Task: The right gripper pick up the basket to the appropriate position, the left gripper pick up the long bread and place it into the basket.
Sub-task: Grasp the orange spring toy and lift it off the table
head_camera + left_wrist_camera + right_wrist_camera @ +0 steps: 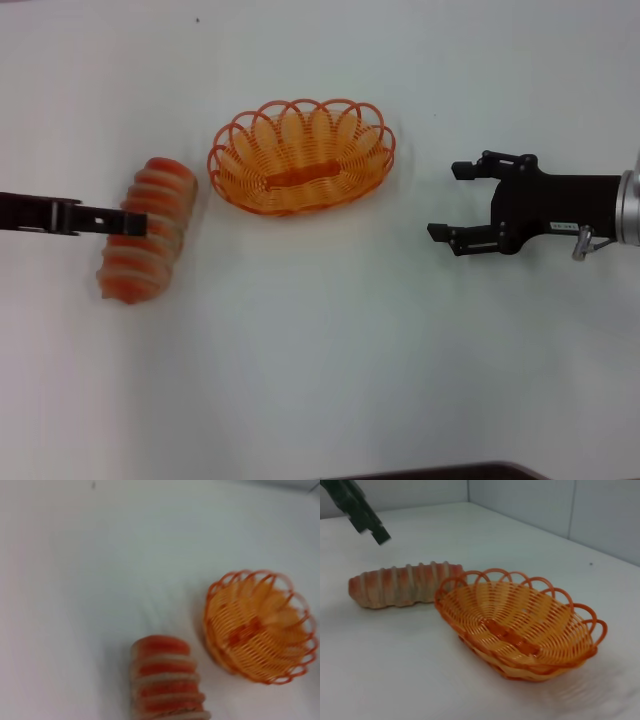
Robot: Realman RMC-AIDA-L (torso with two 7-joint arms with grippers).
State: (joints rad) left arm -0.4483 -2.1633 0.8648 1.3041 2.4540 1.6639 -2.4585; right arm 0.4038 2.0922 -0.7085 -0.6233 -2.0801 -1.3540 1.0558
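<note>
Right gripper (445,200) hangs wide open and empty, well apart from the basket (300,156).

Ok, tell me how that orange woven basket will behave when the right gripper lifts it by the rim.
The basket is thin woven strands, so probably light. Its thin scalloped rim may flex or slip in the jaws. Held at one end of the long oval, it will likely tilt down at the far end.
</note>
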